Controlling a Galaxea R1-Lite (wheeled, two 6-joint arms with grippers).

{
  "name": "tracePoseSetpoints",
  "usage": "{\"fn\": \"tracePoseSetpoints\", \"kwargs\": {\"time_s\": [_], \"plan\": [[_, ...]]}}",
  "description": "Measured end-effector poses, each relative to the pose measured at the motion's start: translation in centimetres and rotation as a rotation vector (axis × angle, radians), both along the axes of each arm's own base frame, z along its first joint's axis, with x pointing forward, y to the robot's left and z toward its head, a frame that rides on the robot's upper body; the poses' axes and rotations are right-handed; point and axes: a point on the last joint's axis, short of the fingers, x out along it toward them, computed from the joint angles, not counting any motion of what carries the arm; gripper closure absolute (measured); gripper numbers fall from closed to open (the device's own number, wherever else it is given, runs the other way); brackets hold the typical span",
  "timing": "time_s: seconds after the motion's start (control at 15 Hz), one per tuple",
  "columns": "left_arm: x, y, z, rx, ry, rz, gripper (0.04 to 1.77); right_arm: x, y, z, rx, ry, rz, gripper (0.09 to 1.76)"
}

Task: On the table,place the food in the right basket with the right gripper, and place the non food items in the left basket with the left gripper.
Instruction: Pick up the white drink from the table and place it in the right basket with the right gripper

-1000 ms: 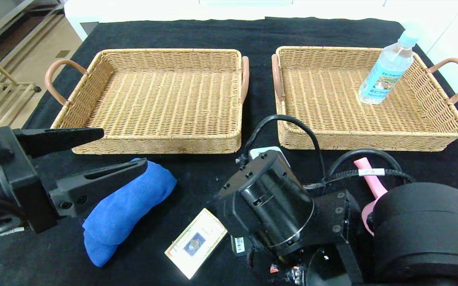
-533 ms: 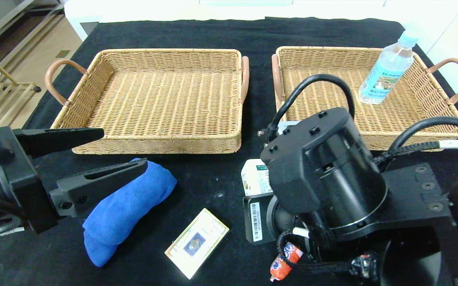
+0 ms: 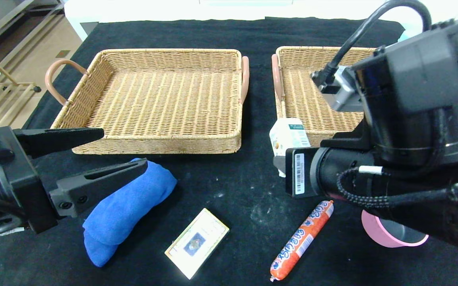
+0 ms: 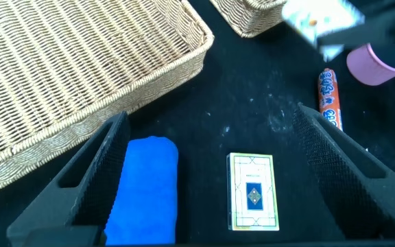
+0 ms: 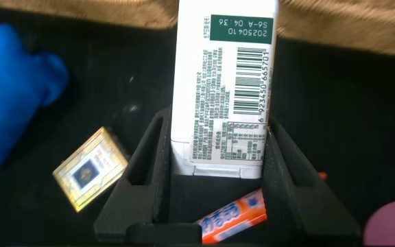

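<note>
My right gripper (image 3: 288, 157) is shut on a white carton (image 3: 286, 137) and holds it in the air at the front left corner of the right basket (image 3: 292, 53). In the right wrist view the carton (image 5: 225, 82) sits between the gripper (image 5: 219, 130) fingers. My left gripper (image 3: 123, 149) is open and empty, above a blue cloth (image 3: 127, 206) in front of the left basket (image 3: 157, 143). In the left wrist view the open gripper (image 4: 211, 134) spans the cloth (image 4: 142, 189) and a card box (image 4: 254, 191).
The card box (image 3: 197, 242), an orange sausage (image 3: 302, 240) and a pink cup (image 3: 388, 236) lie on the black table near the front. The right arm hides most of the right basket. The left basket holds nothing.
My right arm has risen and moved back and to the right with the carton. The sausage and pink cup are uncovered; the water bottle is now hidden. The left arm has not moved.
</note>
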Motion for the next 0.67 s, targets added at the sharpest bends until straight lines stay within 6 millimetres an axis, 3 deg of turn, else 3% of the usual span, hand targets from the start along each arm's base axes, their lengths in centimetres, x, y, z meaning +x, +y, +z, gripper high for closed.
{"fn": "tracePoseSetpoints", "kwargs": {"time_s": [0.67], "plan": [[0.1, 0.0, 0.0, 0.001, 0.002, 0.000, 0.09, 5.7, -6.1, 4.6, 0.034, -0.125, -0.166, 1.03]]}}
